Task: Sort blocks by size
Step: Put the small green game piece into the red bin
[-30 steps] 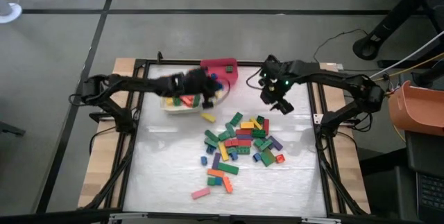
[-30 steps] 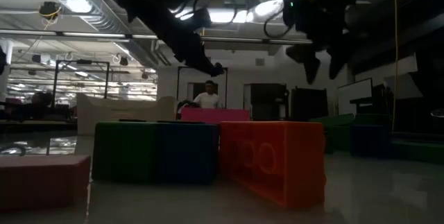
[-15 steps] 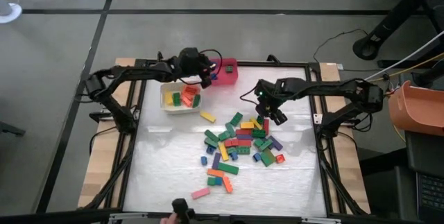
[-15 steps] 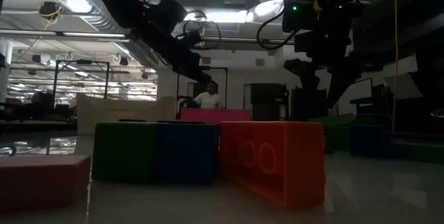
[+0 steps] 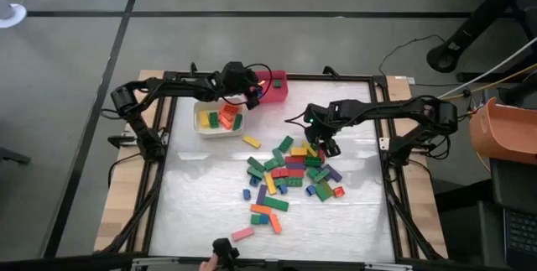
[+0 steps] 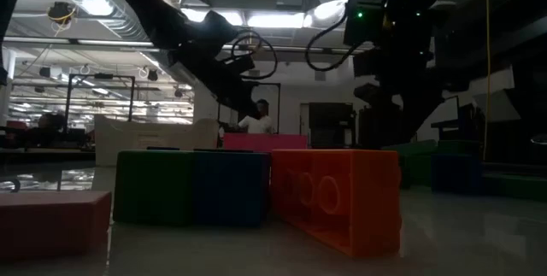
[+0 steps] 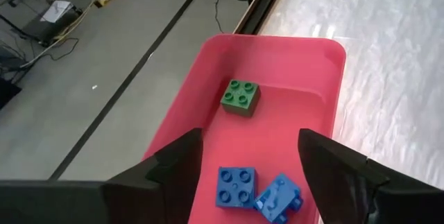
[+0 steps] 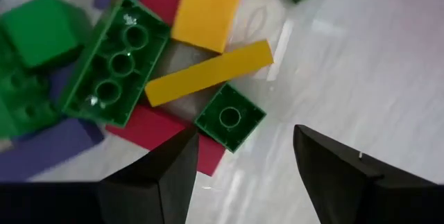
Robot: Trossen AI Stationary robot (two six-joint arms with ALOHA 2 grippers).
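White plastic forms the bin [image 5: 216,121] taken here as the landmark; it sits at the far left of the bench [image 5: 201,204] and is loaded with green, yellow, orange and red blocks. Just right of it and slightly farther back, the red bin [image 7: 305,71] is seen to hold one green square block [image 7: 240,98] and two blue square blocks [image 7: 236,186]. The left gripper [image 5: 252,95] is positioned above the red bin; its fingers [image 7: 173,165] are spread wide and nothing is held between them. One yellow bar [image 5: 251,141] lies alone on the bench just right of the white bin, on its nearer side. Farther right, the main scatter of blocks [image 5: 289,170] is spread over the middle of the bench. The right gripper [image 5: 323,141] is lowered over the far edge of that scatter, well right of the white bin; its fingers [image 8: 326,161] are parted and empty, with a small green block [image 8: 229,117] and a yellow bar [image 8: 208,73] beneath them.
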